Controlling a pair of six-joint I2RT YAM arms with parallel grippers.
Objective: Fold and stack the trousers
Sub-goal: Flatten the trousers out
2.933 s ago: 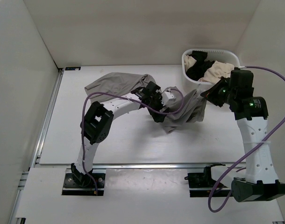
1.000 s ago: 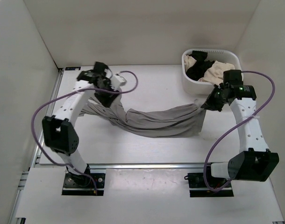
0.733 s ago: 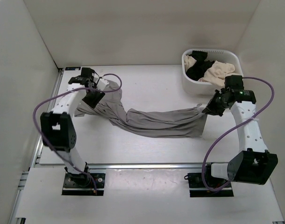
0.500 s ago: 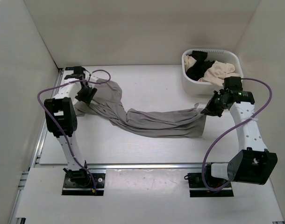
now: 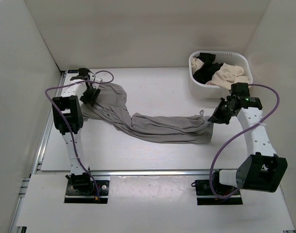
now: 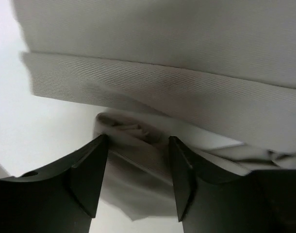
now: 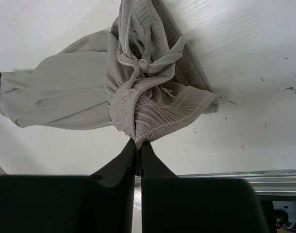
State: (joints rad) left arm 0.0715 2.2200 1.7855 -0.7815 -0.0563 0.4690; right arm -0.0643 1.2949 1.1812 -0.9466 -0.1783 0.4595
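One pair grey trousers [image 5: 162, 127]: thin, ribbed, rumpled.

Robot lab: white-walled test enclosure [image 5: 148, 34]

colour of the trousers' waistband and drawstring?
Grey, matching the trousers; the waistband is finely ribbed. Right wrist view shows it best.

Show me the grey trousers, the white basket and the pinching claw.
long grey soft trousers [image 5: 162, 127]: top view, mid-leg fabric.
white plastic basket [image 5: 200, 89]: top view, front wall.
right claw [image 7: 138, 145]: right wrist view, between fingertips.
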